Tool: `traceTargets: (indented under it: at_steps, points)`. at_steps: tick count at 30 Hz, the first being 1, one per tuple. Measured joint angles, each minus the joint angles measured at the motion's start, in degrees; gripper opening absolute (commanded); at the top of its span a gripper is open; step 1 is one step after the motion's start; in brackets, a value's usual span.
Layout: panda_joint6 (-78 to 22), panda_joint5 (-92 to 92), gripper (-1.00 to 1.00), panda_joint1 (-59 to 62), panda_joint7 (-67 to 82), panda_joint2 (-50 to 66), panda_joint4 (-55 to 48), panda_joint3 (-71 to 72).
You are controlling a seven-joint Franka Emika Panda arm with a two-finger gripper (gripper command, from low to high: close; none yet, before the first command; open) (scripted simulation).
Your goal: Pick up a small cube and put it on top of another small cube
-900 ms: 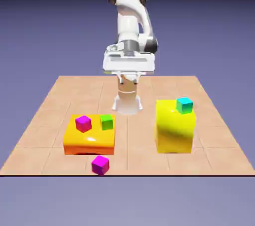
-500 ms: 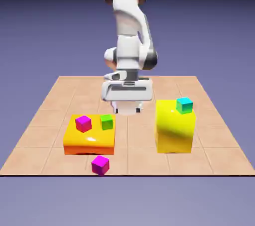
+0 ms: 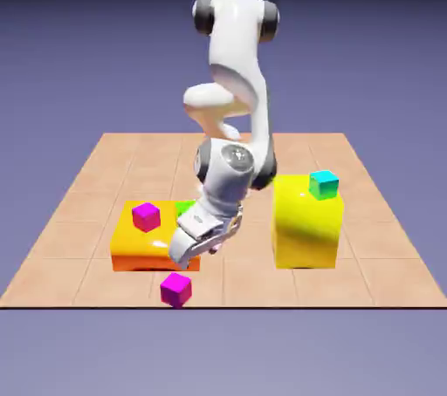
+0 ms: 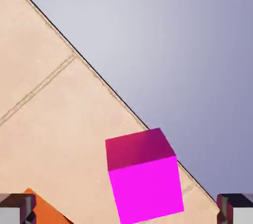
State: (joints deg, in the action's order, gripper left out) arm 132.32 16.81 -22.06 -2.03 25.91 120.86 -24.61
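The small magenta-purple cube (image 3: pixel 176 289) lies on the table close to its front edge, just in front of the orange block (image 3: pixel 140 246). My gripper (image 3: pixel 190 262) hangs tilted just above and behind it, open and holding nothing. In the hand view the same cube (image 4: pixel 146 181) looms large between and ahead of the two grey fingertips (image 4: pixel 17 209), which stand far apart at the bottom corners. A pinker magenta cube (image 3: pixel 146 215) rests on the orange block. The green cube (image 3: pixel 184 208) beside it is mostly hidden behind my hand.
A tall yellow block (image 3: pixel 306 224) stands on the exterior view's right with a cyan cube (image 3: pixel 324 183) on top. The table's front edge (image 4: pixel 99 77) runs right beside the purple cube. A corner of the orange block (image 4: pixel 49 214) shows by the left fingertip.
The arm has swung forward and down from above the table's middle. The hand has tilted and now sits low in front of the orange block, covering most of the green cube.
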Motion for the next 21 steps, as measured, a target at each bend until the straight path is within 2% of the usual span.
traceTargets:
  at_steps: [5,8,9,11,14,21]
  points:
    - [-4.94,1.99,0.0,-2.53,4.79,6.94,-4.76,-2.92]
    - [2.52,1.79,0.0,0.18,4.22,13.16,-3.82,-2.24]
    - [3.26,1.77,-1.0,0.45,4.16,13.77,-3.72,-2.17]
    - [3.22,1.66,-1.0,0.45,4.23,13.77,-3.72,-2.17]
    - [-4.25,1.83,-1.0,-2.26,4.82,7.55,-4.66,-2.85]
    - [-20.64,-4.17,-1.0,7.83,-11.85,-6.96,-0.51,-4.36]
